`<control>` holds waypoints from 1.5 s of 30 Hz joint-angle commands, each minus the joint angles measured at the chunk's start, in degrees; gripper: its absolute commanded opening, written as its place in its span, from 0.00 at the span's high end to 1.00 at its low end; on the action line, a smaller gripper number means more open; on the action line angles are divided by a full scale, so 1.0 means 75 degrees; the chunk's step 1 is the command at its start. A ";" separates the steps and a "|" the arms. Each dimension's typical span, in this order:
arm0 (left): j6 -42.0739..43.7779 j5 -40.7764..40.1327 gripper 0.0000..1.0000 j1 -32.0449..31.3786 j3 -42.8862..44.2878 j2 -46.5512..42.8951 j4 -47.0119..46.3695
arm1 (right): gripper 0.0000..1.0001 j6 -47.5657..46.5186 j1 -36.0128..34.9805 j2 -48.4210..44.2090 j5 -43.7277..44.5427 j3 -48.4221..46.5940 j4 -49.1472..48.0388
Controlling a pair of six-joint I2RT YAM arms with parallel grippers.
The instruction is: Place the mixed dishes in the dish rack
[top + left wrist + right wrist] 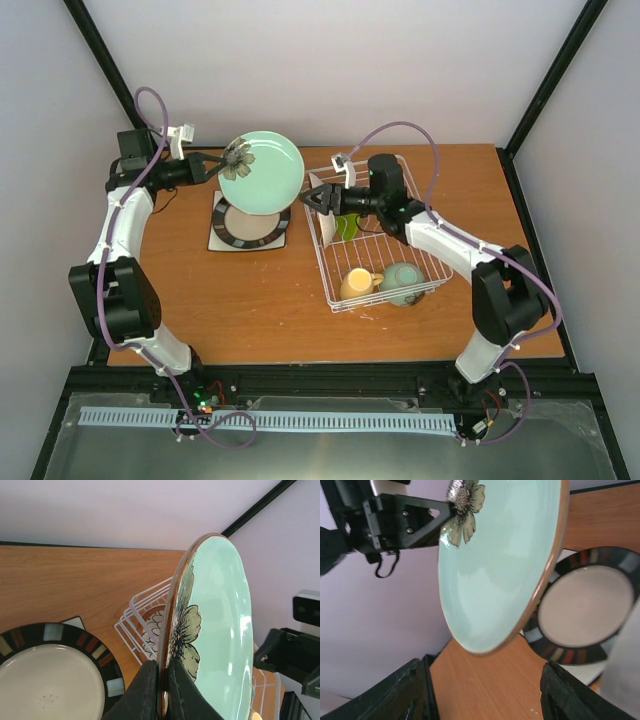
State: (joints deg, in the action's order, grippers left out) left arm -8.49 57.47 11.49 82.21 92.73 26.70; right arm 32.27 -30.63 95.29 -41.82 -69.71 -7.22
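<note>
Wooden table (260, 290), pale walls (330, 70). Left gripper (220, 166) pinches the pale teal plate (265, 175) by its left rim. Right gripper (312, 198), jaws apart and empty, sits just right of it.

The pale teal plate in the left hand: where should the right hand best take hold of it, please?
Probably the bare rim opposite the left hand, coming from the dish rack side. The pale teal plate is held up tilted, pinched at its flowered edge, so that far rim faces the open right hand.
</note>
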 commanded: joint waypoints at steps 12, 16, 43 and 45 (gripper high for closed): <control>-0.0887 0.1719 0.99 0.0037 0.0178 -0.0749 -0.0930 | 0.37 0.1432 0.0130 0.1356 -0.1600 -0.1621 -0.1368; -0.1274 0.1938 0.99 0.0037 0.0060 -0.0825 -0.1329 | 0.40 0.1864 0.0112 0.1693 -0.1806 -0.1859 -0.1921; -0.0406 -0.1432 0.45 -0.0221 0.0295 -0.0851 -0.0139 | 0.97 0.2348 0.0094 0.1003 -0.1496 -0.1111 -0.3234; -0.0476 -0.2034 0.35 -0.0229 0.0280 -0.1066 -0.0310 | 0.97 0.2034 0.0089 0.0842 -0.1375 -0.1089 -0.2797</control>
State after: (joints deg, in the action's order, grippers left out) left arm -13.17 55.31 9.06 81.76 87.50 24.40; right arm 57.28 -29.89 108.62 -52.42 -77.52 -31.46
